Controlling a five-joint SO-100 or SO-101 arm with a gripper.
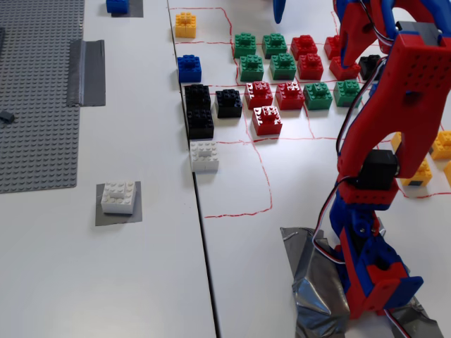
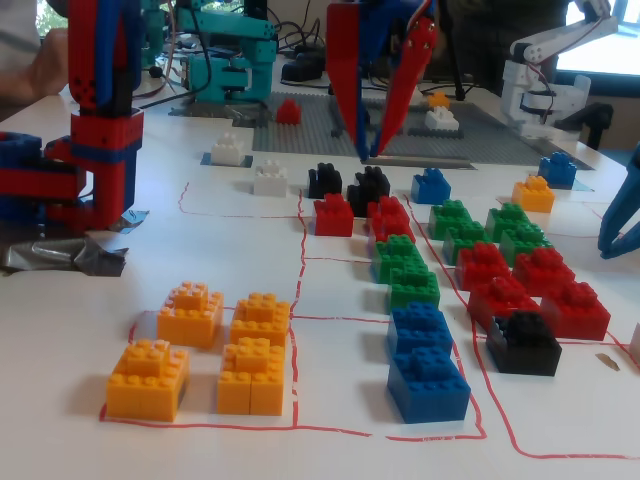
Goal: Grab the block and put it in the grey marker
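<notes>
Arm base (image 1: 373, 274): red and blue, standing on crumpled silver tape (image 1: 310, 282) at the near edge of the white counter (image 1: 106, 282) in a fixed view; the same base appears at the left of another fixed view (image 2: 95, 170).

Grey marker (image 1: 118, 204): flat square of grey tape on the left counter panel, near the front. One white block (image 1: 118, 197) sits on it, within its edges; also seen far left in a fixed view (image 2: 228, 149).

Second white block (image 1: 204, 156): just right of the counter seam, at the corner of a red-outlined box, apart from the marker; also seen in a fixed view (image 2: 270, 178).

Black bricks (image 1: 199, 110): pair directly behind the second white block, a third black brick (image 1: 228, 103) just beside them.

Red bricks (image 1: 266, 120) and green bricks (image 1: 251, 67): rows behind and to the right, inside red pen outlines.

Blue brick (image 1: 189, 68), then orange brick (image 1: 185, 24): farther back along the seam.

Grey baseplate (image 1: 35, 91): large studded sheet at far left, with a wrinkled tape strip (image 1: 88, 72) along its right edge.

Claw (image 2: 371, 150): raised above the black and red bricks, tips pointing down, red fingers (image 2: 345, 70) closed or nearly so, nothing between them.

Orange bricks (image 2: 205, 350): group of four nearest the camera in a fixed view.
</notes>
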